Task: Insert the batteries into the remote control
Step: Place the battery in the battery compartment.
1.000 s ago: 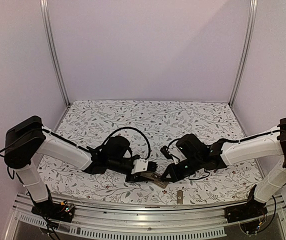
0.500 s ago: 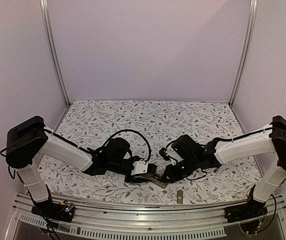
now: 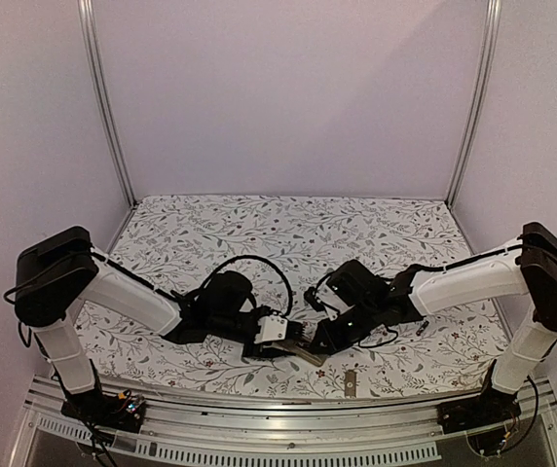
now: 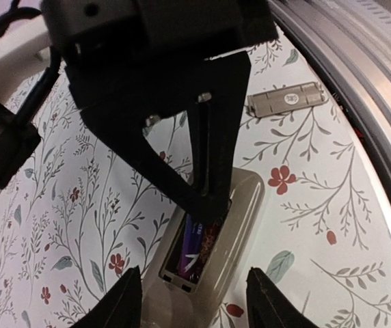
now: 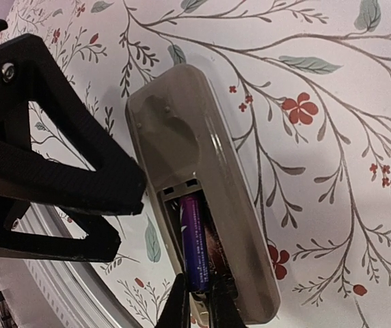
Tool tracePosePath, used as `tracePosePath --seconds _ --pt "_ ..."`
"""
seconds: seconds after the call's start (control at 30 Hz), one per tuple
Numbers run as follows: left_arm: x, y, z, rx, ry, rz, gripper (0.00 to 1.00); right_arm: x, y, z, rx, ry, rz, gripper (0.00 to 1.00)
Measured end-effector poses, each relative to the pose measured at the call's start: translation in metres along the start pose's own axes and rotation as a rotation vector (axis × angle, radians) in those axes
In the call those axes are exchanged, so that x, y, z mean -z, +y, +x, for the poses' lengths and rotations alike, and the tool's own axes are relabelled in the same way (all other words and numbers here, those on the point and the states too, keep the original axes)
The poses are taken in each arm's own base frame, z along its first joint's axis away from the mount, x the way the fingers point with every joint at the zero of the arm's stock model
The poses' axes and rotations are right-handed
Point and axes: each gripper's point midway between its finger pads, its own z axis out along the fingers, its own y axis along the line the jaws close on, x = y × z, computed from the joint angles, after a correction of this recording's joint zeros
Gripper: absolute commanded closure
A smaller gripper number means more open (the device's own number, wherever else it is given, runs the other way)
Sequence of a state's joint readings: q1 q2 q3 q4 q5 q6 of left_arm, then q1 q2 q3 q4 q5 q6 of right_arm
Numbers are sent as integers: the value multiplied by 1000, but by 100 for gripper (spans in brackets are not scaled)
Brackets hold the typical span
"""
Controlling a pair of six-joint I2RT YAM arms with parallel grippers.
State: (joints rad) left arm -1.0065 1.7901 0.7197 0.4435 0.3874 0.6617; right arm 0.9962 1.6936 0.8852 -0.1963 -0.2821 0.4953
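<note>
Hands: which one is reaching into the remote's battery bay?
The right hand, tips shut against the battery in the bay; the left hand is part open by the remote.

**Clearances.** My left fingers (image 4: pixel 128 301) stand part open by the remote control (image 4: pixel 240 205), with nothing held between them. My right gripper (image 5: pixel 197 304), jaws together, stands in the open bay at a battery (image 5: pixel 191 236) and bars entry from above. To the right of my left jaws, the cloth (image 4: pixel 318 225) lies free up to the cover piece (image 4: pixel 283 100) and the rail (image 4: pixel 359 61).
</note>
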Motion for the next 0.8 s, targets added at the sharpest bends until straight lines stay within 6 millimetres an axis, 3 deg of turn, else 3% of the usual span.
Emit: tracePosePath --seconds 0.8 --pt "-2 -3 2 -8 -6 -7 49 8 -3 5 23 11 45 100"
